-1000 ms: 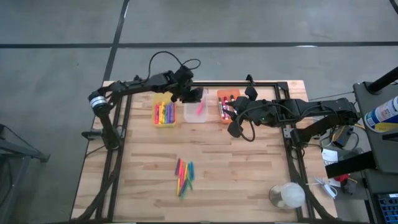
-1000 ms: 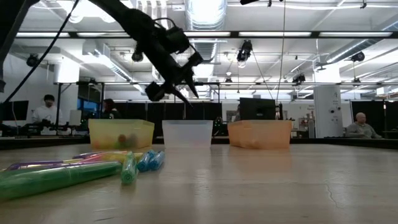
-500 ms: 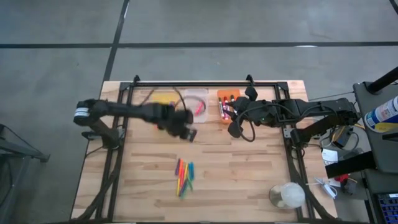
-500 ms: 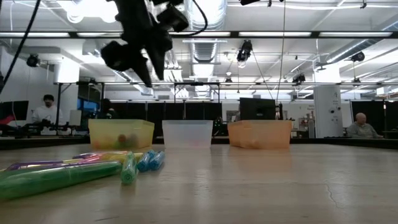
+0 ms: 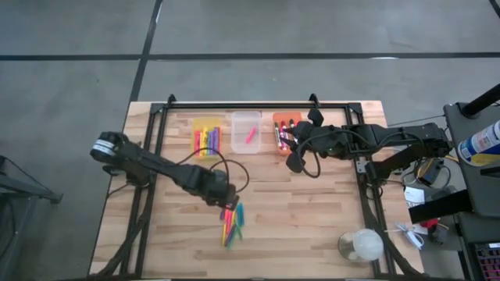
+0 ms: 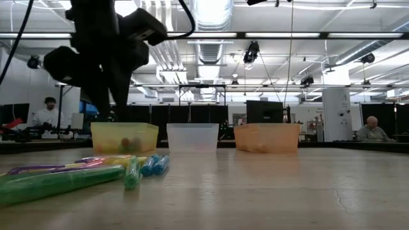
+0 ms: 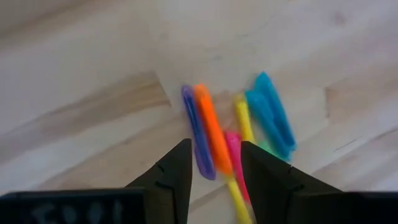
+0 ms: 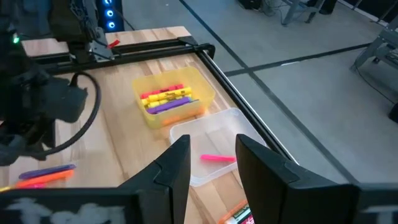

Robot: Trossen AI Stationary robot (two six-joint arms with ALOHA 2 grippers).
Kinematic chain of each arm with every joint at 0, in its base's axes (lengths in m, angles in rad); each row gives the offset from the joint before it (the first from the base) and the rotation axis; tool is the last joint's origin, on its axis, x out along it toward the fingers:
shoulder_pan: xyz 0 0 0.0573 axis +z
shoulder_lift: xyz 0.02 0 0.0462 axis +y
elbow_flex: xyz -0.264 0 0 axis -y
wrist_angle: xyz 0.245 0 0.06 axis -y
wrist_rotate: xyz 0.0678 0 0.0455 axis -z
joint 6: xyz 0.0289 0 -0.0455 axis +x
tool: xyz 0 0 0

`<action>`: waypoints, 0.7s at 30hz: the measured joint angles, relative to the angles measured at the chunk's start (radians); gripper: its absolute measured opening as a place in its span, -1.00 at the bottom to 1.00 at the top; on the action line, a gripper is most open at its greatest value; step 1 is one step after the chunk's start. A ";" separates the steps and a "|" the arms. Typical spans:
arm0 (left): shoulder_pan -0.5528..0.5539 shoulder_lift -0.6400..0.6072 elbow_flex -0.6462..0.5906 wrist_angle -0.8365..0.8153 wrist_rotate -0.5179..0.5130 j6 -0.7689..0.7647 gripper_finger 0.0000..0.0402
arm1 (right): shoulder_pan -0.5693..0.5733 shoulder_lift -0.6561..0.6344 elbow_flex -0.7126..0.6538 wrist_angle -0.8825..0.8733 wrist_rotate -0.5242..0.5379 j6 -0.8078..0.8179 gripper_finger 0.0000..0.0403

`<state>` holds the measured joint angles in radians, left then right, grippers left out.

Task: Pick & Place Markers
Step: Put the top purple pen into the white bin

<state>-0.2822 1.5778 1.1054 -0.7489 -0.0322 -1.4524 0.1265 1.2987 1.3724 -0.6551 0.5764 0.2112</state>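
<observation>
Since earlier, left gripper [image 5: 224, 197] swings from bins [image 5: 207, 137] to loose markers [image 5: 232, 220], jaws spread, empty. Right gripper [image 8: 208, 163] spread. We count several unsorted.

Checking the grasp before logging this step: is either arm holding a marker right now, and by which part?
Nothing is held. The left gripper hangs open above the loose markers on the table; the right gripper waits open and empty over the bins.

An industrial lab hall; ceiling strip lights [image 6: 268, 35], monitors [image 6: 265, 112], seated person [image 6: 369, 131].
</observation>
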 joint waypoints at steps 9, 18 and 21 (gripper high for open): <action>-0.019 0.038 -0.092 0.092 -0.006 -0.043 -0.35 | 0.000 0.000 0.000 0.001 -0.008 0.025 -0.40; -0.020 0.110 -0.096 0.131 -0.004 -0.021 -0.35 | 0.000 0.000 0.000 0.001 -0.008 0.025 -0.40; -0.019 0.132 -0.095 0.163 0.007 -0.011 -0.35 | 0.000 0.000 -0.002 0.001 -0.008 0.021 -0.40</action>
<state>-0.3012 1.7103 1.0102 -0.5858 -0.0254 -1.4630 0.1268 1.2991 1.3708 -0.6540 0.5682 0.2325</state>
